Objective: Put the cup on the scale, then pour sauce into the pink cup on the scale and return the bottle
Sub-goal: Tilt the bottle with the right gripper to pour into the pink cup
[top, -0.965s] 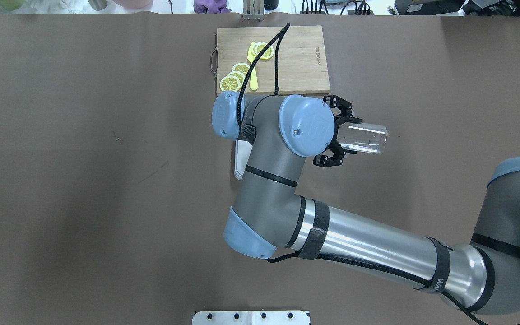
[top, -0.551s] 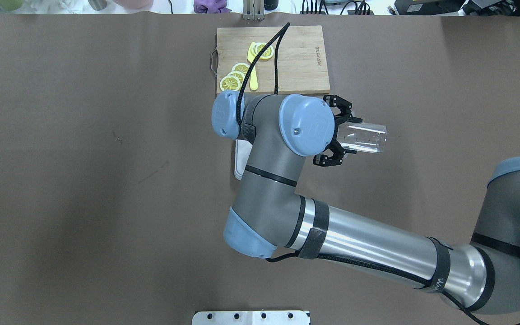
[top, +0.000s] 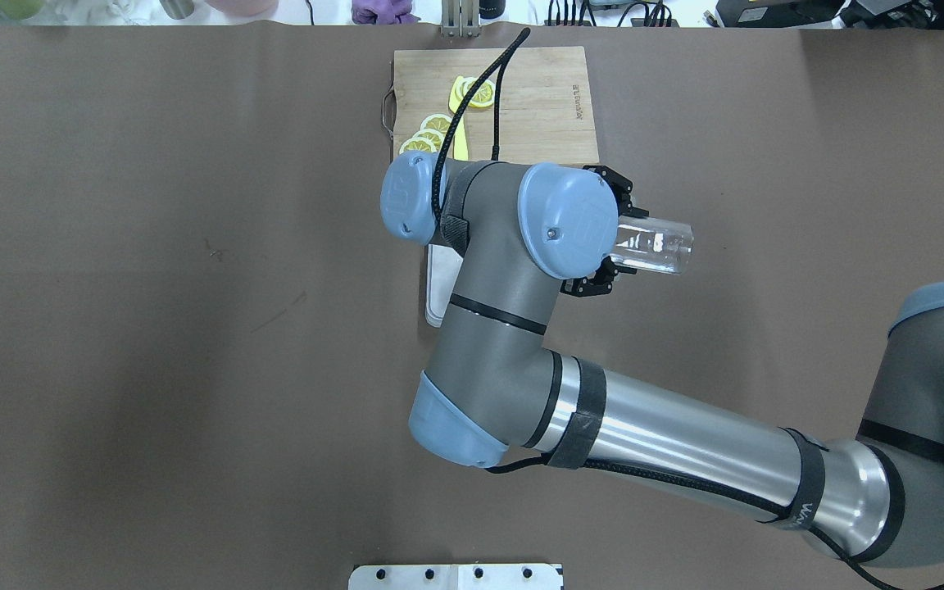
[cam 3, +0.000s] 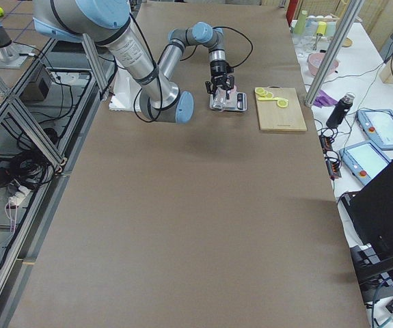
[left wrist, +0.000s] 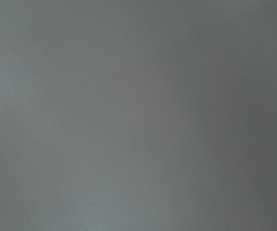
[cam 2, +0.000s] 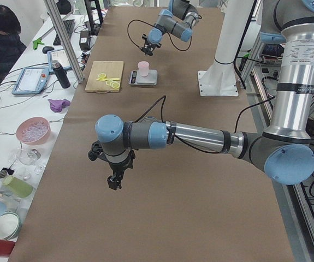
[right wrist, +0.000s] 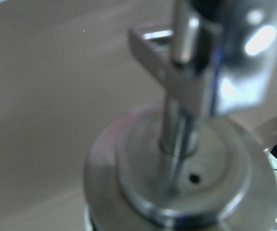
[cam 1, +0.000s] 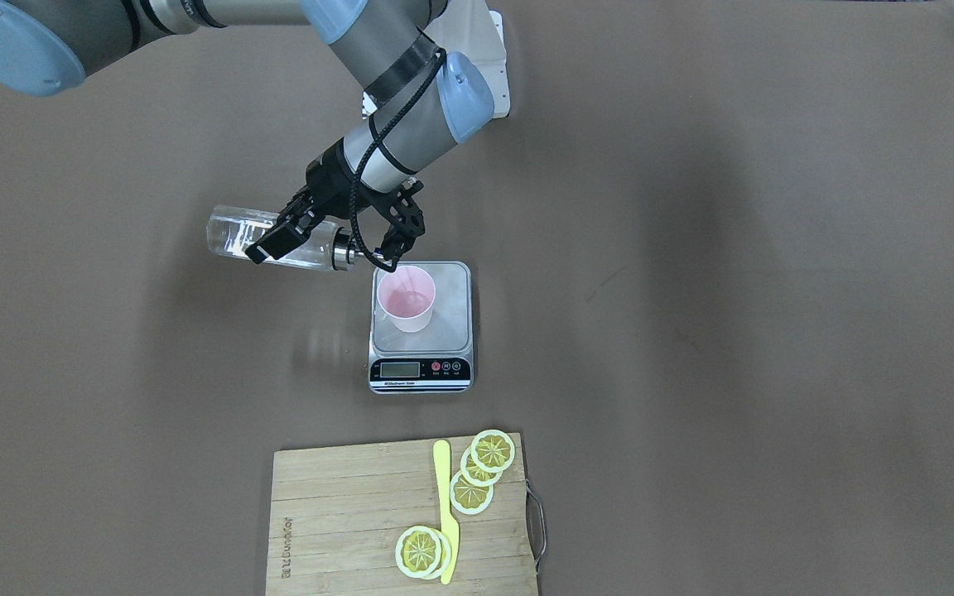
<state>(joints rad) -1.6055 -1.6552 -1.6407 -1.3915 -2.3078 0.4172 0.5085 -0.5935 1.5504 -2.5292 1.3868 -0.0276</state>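
My right gripper point(cam 1: 324, 248) is shut on the clear glass bottle point(cam 1: 266, 238) and holds it nearly level above the table. The metal spout points at the pink cup point(cam 1: 405, 300), which stands upright on the scale point(cam 1: 421, 364). I cannot make out the sauce in the bottle. In the overhead view the bottle point(top: 656, 246) sticks out of the right gripper point(top: 618, 239); the arm hides the cup, and only an edge of the scale point(top: 437, 287) shows. The right wrist view is filled by the spout cap point(right wrist: 177, 183). My left gripper point(cam 2: 113, 177) hangs over bare table; I cannot tell its state.
A wooden cutting board point(cam 1: 344, 513) with lemon slices point(cam 1: 477, 472) and a yellow knife point(cam 1: 446, 513) lies beyond the scale. A side table point(cam 2: 25, 131) along the far edge holds bowls, bottles and tablets, and a person sits there.
My right wrist has turned and shifted slightly toward the cutting board. The bottle has moved with it, a little toward the scale, and looks shorter from above.
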